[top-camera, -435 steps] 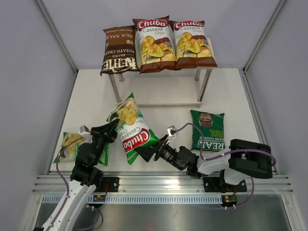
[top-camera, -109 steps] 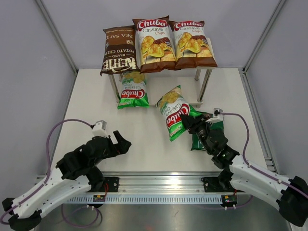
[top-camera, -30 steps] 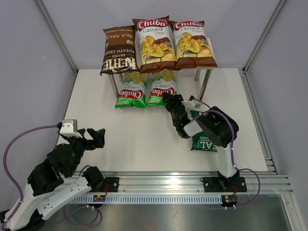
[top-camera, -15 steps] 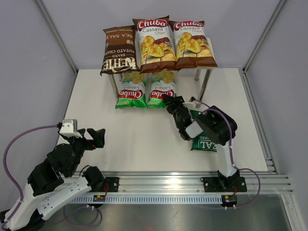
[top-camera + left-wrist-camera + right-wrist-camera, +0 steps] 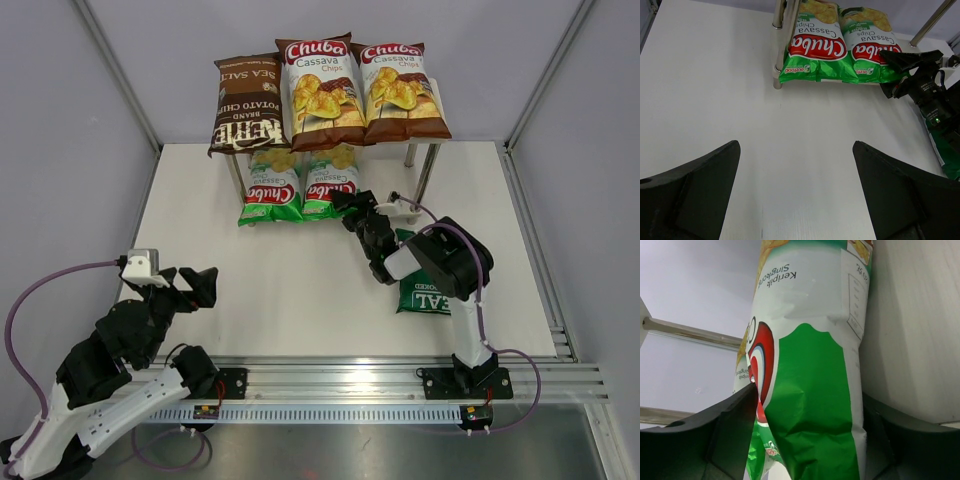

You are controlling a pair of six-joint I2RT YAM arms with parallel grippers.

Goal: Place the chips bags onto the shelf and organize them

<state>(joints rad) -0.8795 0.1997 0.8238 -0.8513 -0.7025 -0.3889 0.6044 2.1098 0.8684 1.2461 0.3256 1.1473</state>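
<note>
On the shelf's (image 5: 424,180) top board lie three chips bags: a dark brown Kettle bag (image 5: 245,105) and two white-brown Chuba Cassava bags (image 5: 320,90) (image 5: 402,92). Two light green Chuba bags (image 5: 272,185) (image 5: 330,183) lie side by side on the lower board. My right gripper (image 5: 352,206) is at the right one's near corner. In the right wrist view that bag (image 5: 810,355) lies loosely between the spread fingers of the open right gripper (image 5: 809,392). My left gripper (image 5: 200,283) (image 5: 796,145) hovers open and empty over the table's near left. A dark green REAL bag (image 5: 432,292) lies flat, partly under my right arm.
Grey walls close in the white table (image 5: 300,290) on three sides. The shelf's metal legs (image 5: 782,45) stand on both sides of the green bags. A rail (image 5: 330,385) carrying both arm bases runs along the near edge.
My right gripper's fingers are spreading and it has nudged the right light green bag a little further under the top board. My left arm has risen and its gripper has opened.
</note>
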